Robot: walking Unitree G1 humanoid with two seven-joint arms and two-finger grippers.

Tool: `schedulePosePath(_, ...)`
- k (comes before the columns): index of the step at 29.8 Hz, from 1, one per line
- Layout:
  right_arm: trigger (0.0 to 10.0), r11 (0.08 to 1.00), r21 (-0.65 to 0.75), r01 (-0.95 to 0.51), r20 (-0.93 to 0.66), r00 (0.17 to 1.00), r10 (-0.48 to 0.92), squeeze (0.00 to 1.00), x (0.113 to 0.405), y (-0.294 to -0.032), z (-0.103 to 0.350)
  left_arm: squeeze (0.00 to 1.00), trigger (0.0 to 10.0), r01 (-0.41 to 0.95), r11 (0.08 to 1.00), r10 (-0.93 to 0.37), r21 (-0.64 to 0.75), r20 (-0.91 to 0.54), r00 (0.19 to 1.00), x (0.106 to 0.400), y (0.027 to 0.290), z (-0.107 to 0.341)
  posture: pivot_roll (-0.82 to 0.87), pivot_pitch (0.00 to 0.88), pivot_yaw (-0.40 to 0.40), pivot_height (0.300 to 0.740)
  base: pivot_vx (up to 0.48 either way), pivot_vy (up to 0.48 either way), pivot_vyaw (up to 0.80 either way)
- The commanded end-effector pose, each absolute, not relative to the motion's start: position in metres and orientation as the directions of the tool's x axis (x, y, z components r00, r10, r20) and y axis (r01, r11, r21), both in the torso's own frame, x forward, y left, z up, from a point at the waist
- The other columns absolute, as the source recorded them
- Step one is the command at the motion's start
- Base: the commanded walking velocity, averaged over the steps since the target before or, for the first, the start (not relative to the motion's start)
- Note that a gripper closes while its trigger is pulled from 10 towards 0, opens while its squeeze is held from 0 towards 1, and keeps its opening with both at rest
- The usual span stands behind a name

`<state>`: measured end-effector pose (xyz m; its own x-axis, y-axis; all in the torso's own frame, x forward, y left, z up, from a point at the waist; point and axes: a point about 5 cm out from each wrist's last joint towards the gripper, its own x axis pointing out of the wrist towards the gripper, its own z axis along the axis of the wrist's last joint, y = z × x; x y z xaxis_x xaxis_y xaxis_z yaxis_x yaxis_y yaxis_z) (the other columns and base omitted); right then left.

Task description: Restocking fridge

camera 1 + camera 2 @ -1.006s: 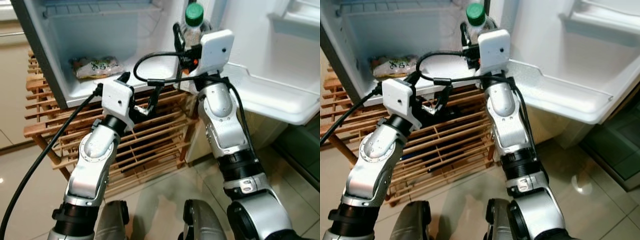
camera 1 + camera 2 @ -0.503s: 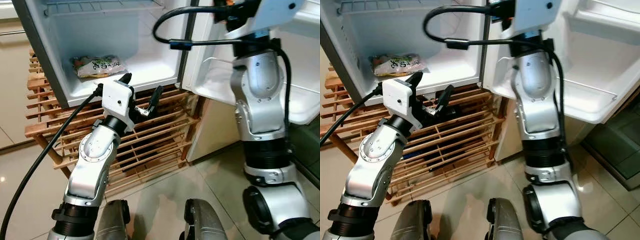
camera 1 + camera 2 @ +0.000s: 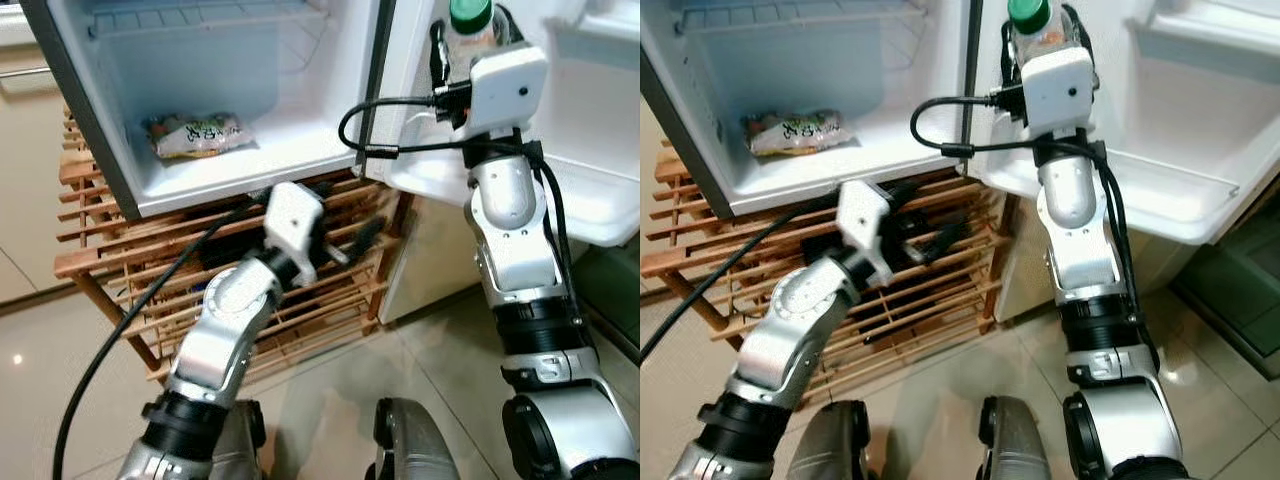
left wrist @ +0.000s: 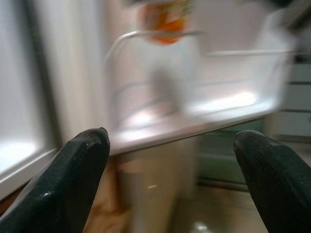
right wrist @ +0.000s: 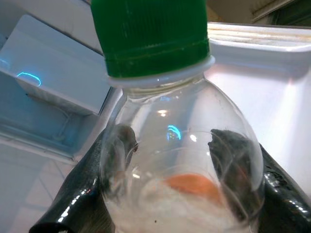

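The right gripper [image 3: 468, 45] is raised in front of the open fridge door [image 3: 600, 120], its jaws pinching one clear bottle [image 3: 472, 28] with a green cap [image 5: 150, 36]; in the right wrist view a black finger [image 5: 233, 160] presses each side of the bottle's shoulder. The bottle is carried upright, cap at twelve o'clock, presumably so that it can be lowered straight into the door shelf [image 3: 580, 195] lying at about four o'clock from it. It is not yet seated in any shelf. The left gripper [image 3: 345, 240] is held low before the wooden slatted rack [image 3: 120, 250] under the fridge, jaws spread wide and carrying nothing; judged as kept clear of the right arm's path. Its wrist view is blurred, with a pale door shelf between the two fingers [image 4: 73, 179]. Inside the fridge compartment [image 3: 200, 60], one packaged food item [image 3: 195, 133] lies flat on the floor of the cavity, at about nine o'clock from the bottle and well apart from it. Count: one bottle, one packet, one door shelf rail evident near the bottle, two grippers.
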<state>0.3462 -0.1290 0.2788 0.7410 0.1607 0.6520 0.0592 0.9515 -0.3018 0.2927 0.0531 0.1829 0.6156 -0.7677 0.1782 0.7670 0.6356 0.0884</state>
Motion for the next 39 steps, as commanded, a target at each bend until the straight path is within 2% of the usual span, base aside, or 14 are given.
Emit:
schedulePosePath(1,0.0,0.958,-0.276,0.070,0.672,0.727,0.141,0.00,0.347,-0.131,0.286,0.00,10.0,0.789,0.611,-0.784,0.069,0.190,0.591,0.299,0.052,0.190,-0.10,0.000,0.012,0.613,0.000,0.000,0.00)
schedulePosePath(4,0.0,0.974,-0.220,0.043,0.647,0.754,0.113,0.00,0.350,-0.131,0.281,0.00,10.0,0.798,0.599,-0.792,0.071,0.197,0.577,0.300,0.053,0.193,-0.10,0.000,0.013,0.613,0.000,0.000,0.00)
schedulePosePath(6,0.0,0.995,-0.101,0.009,0.577,0.815,0.051,0.00,0.357,-0.137,0.267,0.00,10.0,0.804,0.591,-0.797,0.069,0.204,0.568,0.301,0.055,0.195,-0.11,0.000,0.016,0.613,0.000,0.000,0.00)
schedulePosePath(8,0.0,0.997,-0.083,0.005,0.563,0.825,0.043,0.00,0.358,-0.138,0.264,0.00,10.0,0.805,0.590,-0.798,0.069,0.205,0.567,0.301,0.055,0.195,-0.11,0.000,0.016,0.613,0.000,0.000,0.00)
schedulePosePath(11,0.0,1.000,0.021,-0.023,0.493,0.870,0.010,0.00,0.364,-0.142,0.252,0.00,10.0,0.807,0.586,-0.801,0.070,0.200,0.565,0.301,0.056,0.194,-0.10,0.000,0.020,0.613,0.000,0.000,0.00)
schedulePosePath(18,0.0,0.996,0.061,-0.070,0.411,0.911,0.039,0.00,0.370,-0.139,0.236,0.00,10.0,0.808,0.585,-0.804,0.070,0.187,0.565,0.300,0.059,0.192,-0.09,0.000,0.016,0.613,0.000,0.000,0.00)
schedulePosePath(26,0.0,0.998,0.038,-0.049,0.244,0.969,0.038,0.00,0.379,-0.146,0.190,0.00,10.0,0.795,0.604,-0.789,0.061,0.183,0.586,0.303,0.062,0.189,-0.09,0.000,0.014,0.613,0.000,0.000,0.00)
schedulePosePath(30,0.0,0.998,0.052,-0.045,0.246,0.969,0.030,0.00,0.381,-0.146,0.192,0.00,10.0,0.793,0.606,-0.788,0.065,0.182,0.588,0.303,0.062,0.190,-0.08,0.000,0.018,0.613,0.000,0.000,0.00)
schedulePosePath(34,0.0,0.996,0.042,-0.082,0.393,0.918,0.059,0.00,0.385,-0.137,0.223,0.00,10.0,0.786,0.614,-0.783,0.067,0.178,0.596,0.304,0.063,0.189,-0.09,0.000,0.021,0.613,0.000,0.000,0.00)
schedulePosePath(39,0.0,0.994,0.047,-0.099,0.424,0.903,0.070,0.00,0.390,-0.133,0.234,0.00,10.0,0.782,0.620,-0.778,0.068,0.178,0.602,0.304,0.064,0.189,-0.08,0.000,0.019,0.613,0.000,0.000,0.00)
